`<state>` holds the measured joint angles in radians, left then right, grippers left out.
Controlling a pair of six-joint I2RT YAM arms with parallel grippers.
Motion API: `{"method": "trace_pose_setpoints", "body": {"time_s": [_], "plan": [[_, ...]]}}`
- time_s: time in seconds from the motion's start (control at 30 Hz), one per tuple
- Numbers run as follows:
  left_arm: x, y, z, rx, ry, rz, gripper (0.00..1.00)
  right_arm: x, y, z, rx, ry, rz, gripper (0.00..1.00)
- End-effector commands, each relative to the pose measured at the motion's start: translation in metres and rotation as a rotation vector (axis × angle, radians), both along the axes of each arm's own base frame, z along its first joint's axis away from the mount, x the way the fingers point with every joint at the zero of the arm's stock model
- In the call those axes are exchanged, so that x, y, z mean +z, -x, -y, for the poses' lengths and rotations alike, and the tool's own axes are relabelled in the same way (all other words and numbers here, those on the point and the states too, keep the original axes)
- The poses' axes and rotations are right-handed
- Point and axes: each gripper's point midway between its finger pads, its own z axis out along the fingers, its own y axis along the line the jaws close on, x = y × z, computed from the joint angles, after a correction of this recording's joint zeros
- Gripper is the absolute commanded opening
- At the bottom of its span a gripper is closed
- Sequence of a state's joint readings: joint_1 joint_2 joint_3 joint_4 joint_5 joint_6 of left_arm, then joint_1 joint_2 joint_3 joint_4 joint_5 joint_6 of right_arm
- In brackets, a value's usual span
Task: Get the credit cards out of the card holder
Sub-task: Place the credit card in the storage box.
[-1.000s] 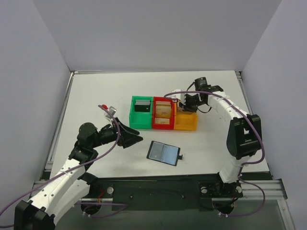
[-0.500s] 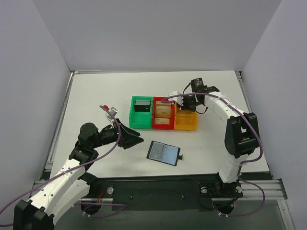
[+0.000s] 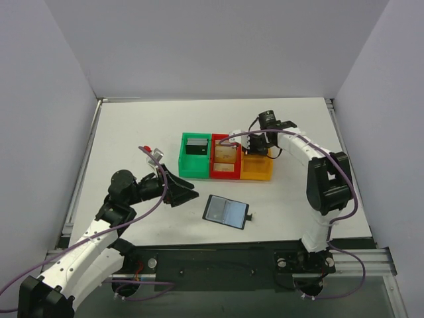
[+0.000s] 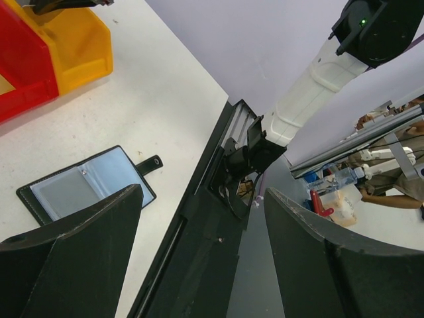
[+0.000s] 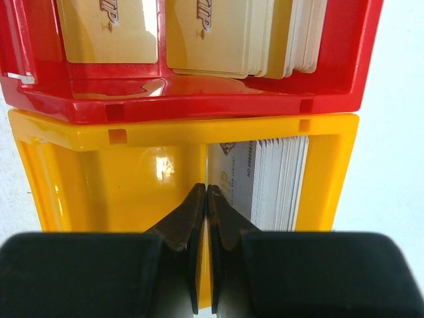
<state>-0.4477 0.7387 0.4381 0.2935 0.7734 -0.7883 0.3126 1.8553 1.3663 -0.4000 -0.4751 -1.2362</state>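
The card holder (image 3: 226, 212) lies open and flat on the table, two pale blue-grey panels inside a black edge, its small tab pointing right. In the left wrist view the card holder (image 4: 86, 185) sits just beyond my left finger. My left gripper (image 3: 185, 194) hovers to its left, open and empty (image 4: 202, 191). My right gripper (image 3: 255, 147) is over the orange bin (image 3: 257, 173), its jaws shut (image 5: 207, 189) beside a stack of white credit cards (image 5: 271, 182). I see nothing held between them.
A green bin (image 3: 193, 171) with dark cards, a red bin (image 3: 225, 175) with gold cards (image 5: 212, 33) and the orange bin stand in a row at the table's middle. The table's black front rail (image 4: 199, 252) runs close in front of the card holder.
My right arm has swung a little to the left, carrying its shut gripper further over the orange bin. The left arm and card holder have barely moved.
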Motion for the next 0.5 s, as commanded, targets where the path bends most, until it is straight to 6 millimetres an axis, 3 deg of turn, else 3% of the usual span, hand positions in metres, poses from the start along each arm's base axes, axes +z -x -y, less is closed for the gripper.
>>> {"method": "trace_pose_setpoints", "body": {"time_s": [0.0,0.47], "plan": [[0.017,0.002,0.002,-0.01,0.013,0.059,0.84,-0.004,0.0,-0.003,0.022,0.024,-0.009,0.0],[0.016,0.001,0.003,-0.004,0.005,0.05,0.84,-0.013,-0.018,0.002,-0.074,0.077,0.04,0.0]]}}
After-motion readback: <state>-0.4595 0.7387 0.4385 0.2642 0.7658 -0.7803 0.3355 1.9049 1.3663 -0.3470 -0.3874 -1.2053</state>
